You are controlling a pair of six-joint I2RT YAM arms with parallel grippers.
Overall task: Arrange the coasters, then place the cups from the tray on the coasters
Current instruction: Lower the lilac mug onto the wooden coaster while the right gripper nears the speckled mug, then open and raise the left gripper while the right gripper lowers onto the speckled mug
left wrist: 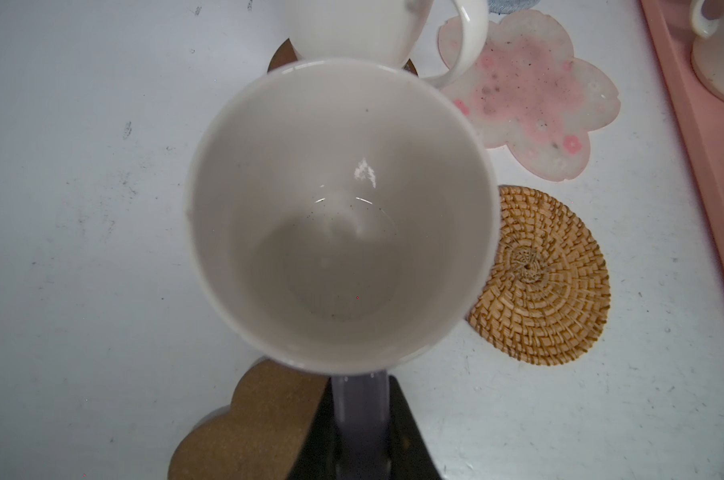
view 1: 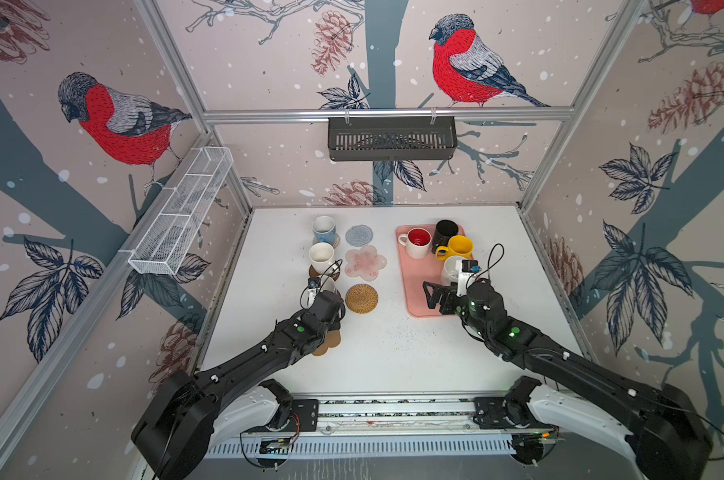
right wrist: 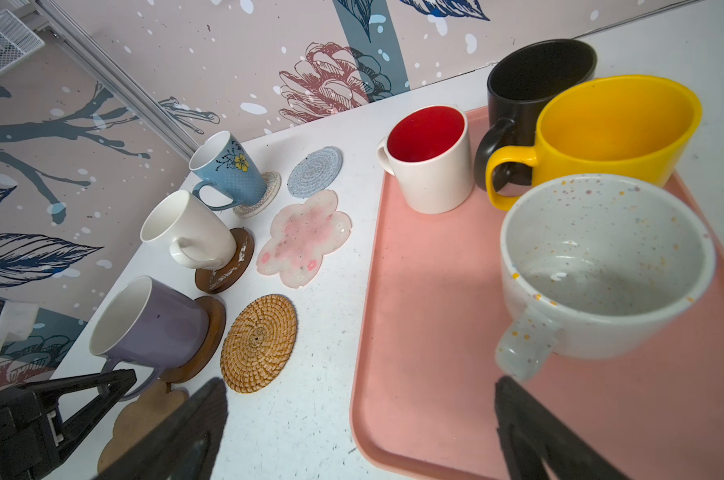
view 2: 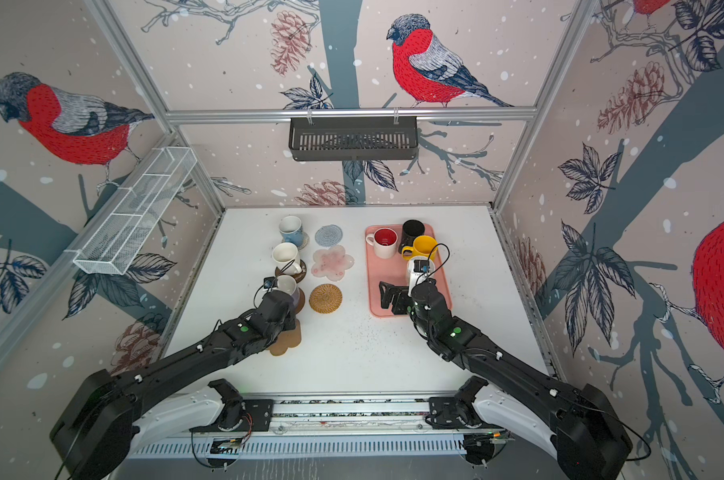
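Note:
My left gripper point(left wrist: 360, 386) is shut on the handle of the lavender cup point(right wrist: 152, 320), which stands on a brown disc coaster point(right wrist: 210, 332). Behind it a white cup point(view 1: 321, 257) sits on another brown disc and a light blue cup point(view 1: 323, 229) on a beige woven round. The grey-blue round point(view 1: 359, 235), pink flower point(view 1: 365, 262), wicker round point(view 1: 361, 297) and cork flower point(view 1: 329, 343) coasters lie bare. On the pink tray point(view 1: 414, 286) stand the red-inside point(view 1: 417, 242), black point(view 1: 445, 232), yellow point(view 1: 458, 247) and speckled white point(right wrist: 601, 266) cups. My right gripper point(right wrist: 358, 390) hangs open over the tray's near end, just short of the speckled cup's handle.
A dark slotted basket point(view 1: 391, 139) hangs on the back wall and a white wire rack point(view 1: 181, 212) on the left wall. Aluminium frame posts border the white table point(view 1: 393, 357). The cork flower lies partly under my left wrist.

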